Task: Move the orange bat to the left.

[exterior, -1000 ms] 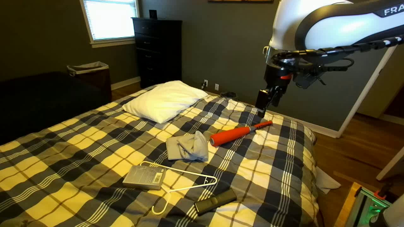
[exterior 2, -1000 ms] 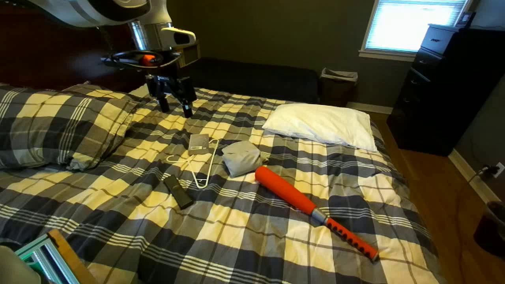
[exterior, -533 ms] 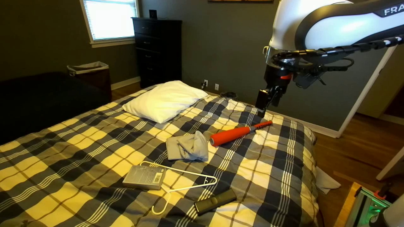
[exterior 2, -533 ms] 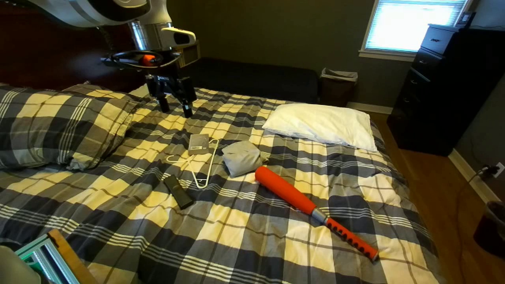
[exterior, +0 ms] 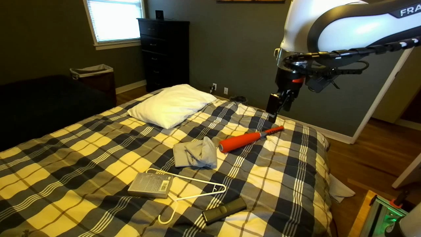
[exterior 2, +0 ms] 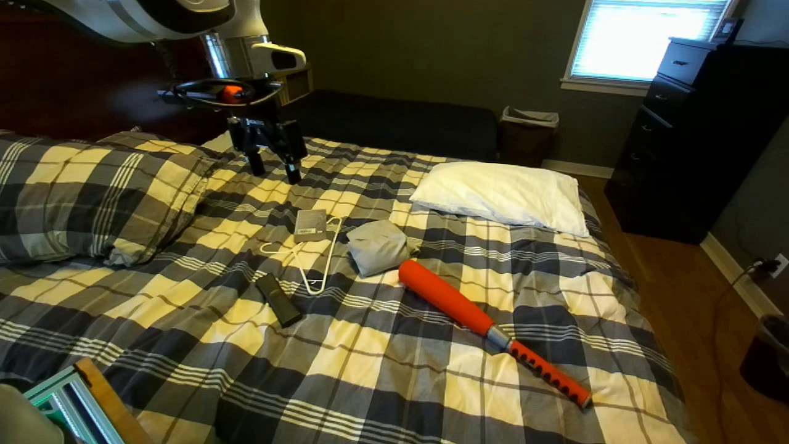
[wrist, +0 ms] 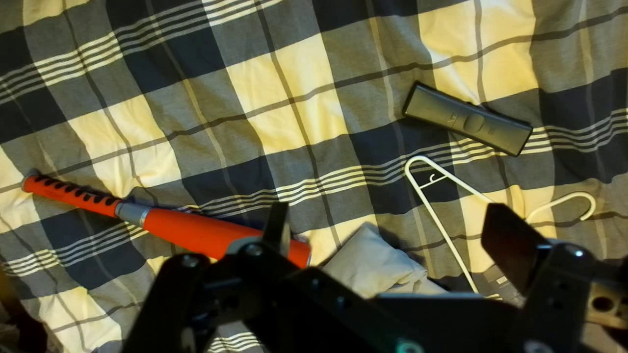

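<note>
The orange bat [exterior: 241, 141] lies on the plaid bed. In an exterior view its thick end [exterior 2: 425, 277] is near the grey folded cloth [exterior 2: 377, 246], and its black-marked handle [exterior 2: 548, 371] points toward the bed's edge. My gripper [exterior 2: 275, 169] hangs high above the bed, apart from the bat, with its fingers spread and nothing between them. In the wrist view the gripper [wrist: 387, 215] is open. There the bat [wrist: 186, 229] lies to the left, its thick end partly hidden behind the left finger.
A white hanger [wrist: 442, 230], a dark remote [exterior: 225, 210] and a grey box [exterior: 149, 185] lie on the bed near the cloth. A white pillow [exterior: 171, 105] lies beyond. A plaid pillow [exterior 2: 105, 197] is at the left in an exterior view.
</note>
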{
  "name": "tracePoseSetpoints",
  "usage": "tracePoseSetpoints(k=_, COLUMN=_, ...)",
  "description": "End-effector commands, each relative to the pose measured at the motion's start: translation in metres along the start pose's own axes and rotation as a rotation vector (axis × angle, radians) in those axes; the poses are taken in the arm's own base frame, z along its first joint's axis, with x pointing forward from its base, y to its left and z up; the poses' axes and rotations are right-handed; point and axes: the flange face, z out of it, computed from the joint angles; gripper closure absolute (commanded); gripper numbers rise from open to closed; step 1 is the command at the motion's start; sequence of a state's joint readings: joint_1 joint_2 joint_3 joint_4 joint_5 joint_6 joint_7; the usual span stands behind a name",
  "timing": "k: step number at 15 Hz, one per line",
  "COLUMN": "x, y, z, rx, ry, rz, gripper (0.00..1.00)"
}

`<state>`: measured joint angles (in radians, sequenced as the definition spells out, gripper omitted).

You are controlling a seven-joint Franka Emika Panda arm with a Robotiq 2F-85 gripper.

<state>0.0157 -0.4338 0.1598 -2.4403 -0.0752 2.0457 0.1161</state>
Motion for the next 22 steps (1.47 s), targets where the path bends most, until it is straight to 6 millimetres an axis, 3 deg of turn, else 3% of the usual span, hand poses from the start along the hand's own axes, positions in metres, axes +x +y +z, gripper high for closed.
tracePoseSetpoints(k=1, x=0.004, y=0.019, z=0.002, rx=0.095, ry=0.039, rz=0.146, gripper=0.00)
tracePoseSetpoints(k=3, x=0.005, y=0.045, z=0.012, rx=0.151, ry=0.052, rz=0.228, gripper=0.00)
tracePoseSetpoints(k=10, x=0.009, y=0.209, z=0.045, rx=0.349, ry=0.027, rz=0.573, gripper=0.00)
tracePoseSetpoints(k=11, x=0.006, y=0.219, z=0.049, rx=0.401, ry=0.029, rz=0.601, gripper=0.00)
tracePoseSetpoints(k=12, x=-0.001, y=0.199, z=0.040, rx=0.326, ry=0.049, rz=0.561, gripper=0.00)
tracePoseSetpoints(k=14, x=-0.003, y=0.213, z=0.044, rx=0.334, ry=0.048, rz=0.574, gripper=0.00)
tracePoseSetpoints(k=16, x=0.000, y=0.206, z=0.042, rx=0.330, ry=0.049, rz=0.561, gripper=0.00)
tracePoseSetpoints(k=18, x=0.016, y=0.206, z=0.046, rx=0.403, ry=0.014, rz=0.700, gripper=0.00)
tracePoseSetpoints(k=19, x=0.033, y=0.223, z=0.055, rx=0.422, ry=-0.002, rz=0.740, gripper=0.00)
tracePoseSetpoints(k=22, x=0.056, y=0.269, z=0.075, rx=0.516, ry=-0.026, rz=0.843, gripper=0.00)
